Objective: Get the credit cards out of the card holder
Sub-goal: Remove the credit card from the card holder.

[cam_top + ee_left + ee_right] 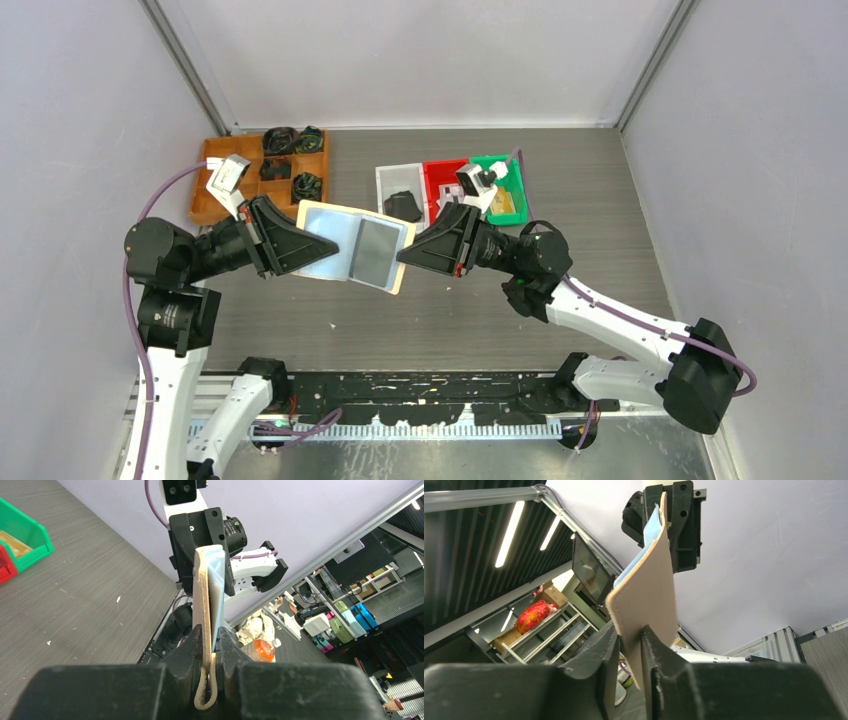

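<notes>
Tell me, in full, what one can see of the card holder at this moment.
The card holder is a flat folding wallet, beige-tan outside, leather-like, with pale blue inner pockets. It is spread open, inner side up, held in the air above the table. The left gripper clamps its left edge and the right gripper's fingers are part open around its right edge. A dark grey card sits in its right half. Nothing else touches it.
</notes>
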Controlling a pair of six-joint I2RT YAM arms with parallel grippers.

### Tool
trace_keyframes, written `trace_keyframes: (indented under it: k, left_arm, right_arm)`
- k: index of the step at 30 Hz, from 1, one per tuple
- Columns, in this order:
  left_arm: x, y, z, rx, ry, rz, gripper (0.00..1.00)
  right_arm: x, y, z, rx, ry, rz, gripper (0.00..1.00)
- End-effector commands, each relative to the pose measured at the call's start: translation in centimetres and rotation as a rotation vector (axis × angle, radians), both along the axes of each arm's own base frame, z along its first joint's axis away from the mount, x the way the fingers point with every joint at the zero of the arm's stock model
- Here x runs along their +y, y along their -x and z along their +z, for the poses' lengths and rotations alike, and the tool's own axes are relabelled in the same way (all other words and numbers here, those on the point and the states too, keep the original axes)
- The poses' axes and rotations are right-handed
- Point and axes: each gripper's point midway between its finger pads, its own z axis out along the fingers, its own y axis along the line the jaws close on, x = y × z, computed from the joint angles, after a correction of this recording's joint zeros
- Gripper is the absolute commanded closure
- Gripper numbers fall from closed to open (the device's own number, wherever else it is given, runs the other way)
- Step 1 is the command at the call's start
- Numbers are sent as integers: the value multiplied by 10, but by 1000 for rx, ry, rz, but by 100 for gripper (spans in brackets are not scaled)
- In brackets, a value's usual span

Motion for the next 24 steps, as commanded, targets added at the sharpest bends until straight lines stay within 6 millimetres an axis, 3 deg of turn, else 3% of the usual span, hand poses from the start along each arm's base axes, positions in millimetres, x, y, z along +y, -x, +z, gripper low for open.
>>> trace_keyframes:
  k: [1,14,24]
  left_arm:
    - [2,2,15,-69,15,23,100]
    - [2,6,19,-75,21,17,100]
    - [2,8,21,-82,23,16,100]
  right_arm:
    - [-14,21,29,-86,-98,37,70]
    - [-1,6,17,-58,-33,-11,81]
    - [4,-8,6,-43,63,-109,81]
